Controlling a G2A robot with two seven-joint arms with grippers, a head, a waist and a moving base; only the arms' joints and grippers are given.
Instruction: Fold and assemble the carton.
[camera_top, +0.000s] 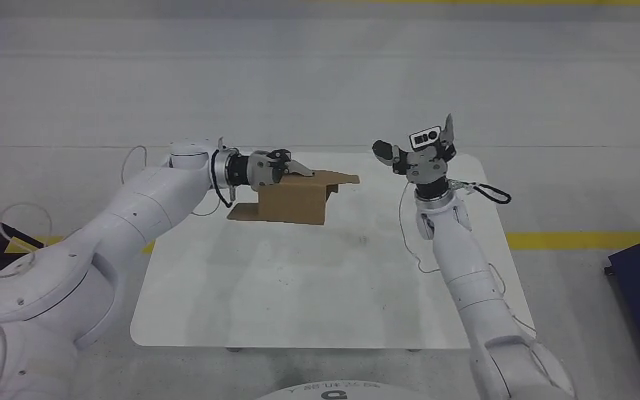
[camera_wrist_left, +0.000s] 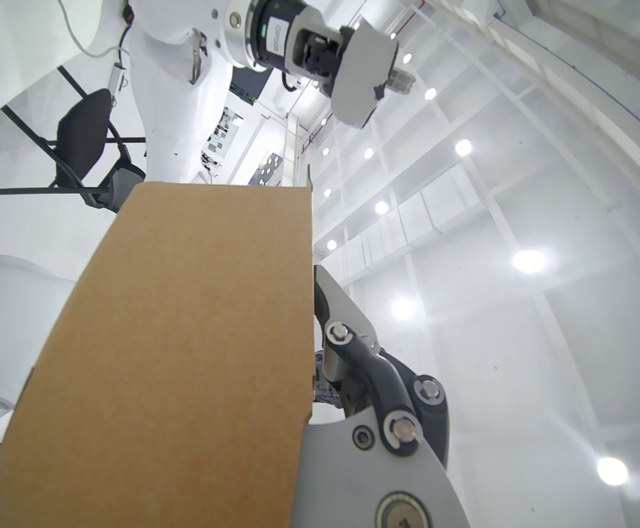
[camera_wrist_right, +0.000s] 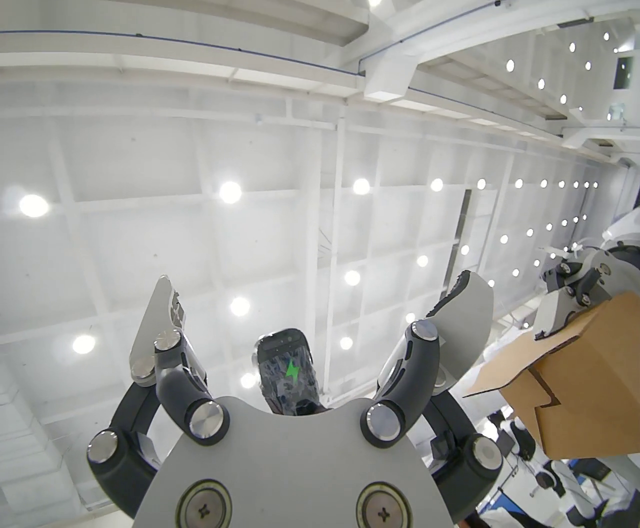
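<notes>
The brown carton (camera_top: 292, 200) is held in the air over the far part of the white table (camera_top: 300, 290), partly formed, with one top flap sticking out towards the other arm. My left gripper (camera_top: 290, 170) is shut on the carton's upper edge. In the left wrist view a carton panel (camera_wrist_left: 190, 325) lies against one finger (camera_wrist_left: 345, 310); the other finger is hidden behind it. My right gripper (camera_top: 415, 150) is raised over the table's far right, well apart from the carton, open and holding nothing (camera_wrist_right: 315, 305). The right wrist view shows the carton (camera_wrist_right: 580, 380) off to the side with the left gripper (camera_wrist_right: 570, 295) on it.
A bottom flap (camera_top: 242, 212) sticks out in the air from the carton. A cable loops off the right arm (camera_top: 490, 192). A yellow floor line (camera_top: 570, 240) runs past the table's right edge. A chair (camera_wrist_left: 85, 145) stands in the room behind.
</notes>
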